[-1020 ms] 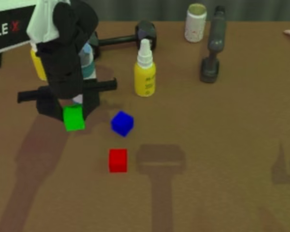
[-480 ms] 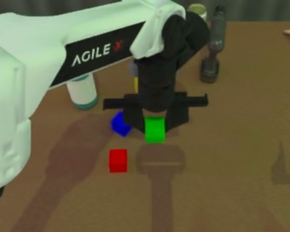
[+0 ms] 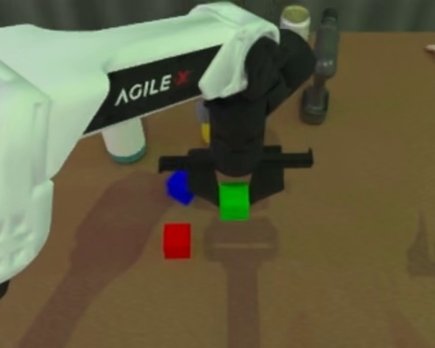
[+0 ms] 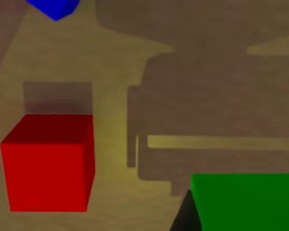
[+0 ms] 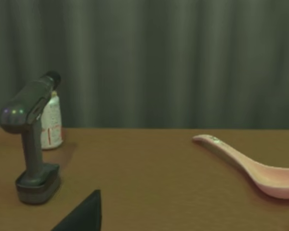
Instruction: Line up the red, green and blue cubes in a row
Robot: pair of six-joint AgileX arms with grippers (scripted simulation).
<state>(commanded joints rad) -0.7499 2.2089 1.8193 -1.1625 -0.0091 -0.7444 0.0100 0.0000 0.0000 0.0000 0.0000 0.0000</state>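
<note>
— Three cubes in sight; where is each one?
— The green cube (image 3: 233, 201) is clamped between the left gripper's (image 3: 234, 196) fingers, above the brown surface (image 3: 348, 217). The blue cube (image 3: 178, 187) sits just beside it to the left. The red cube (image 3: 177, 240) lies nearer the front, apart from both.
— And the right gripper?
— Out of the top view; its fingers, I cannot tell.

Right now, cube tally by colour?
Red cube: 1, on the table
Green cube: 1, held by the left gripper
Blue cube: 1, on the table
Total: 3
</note>
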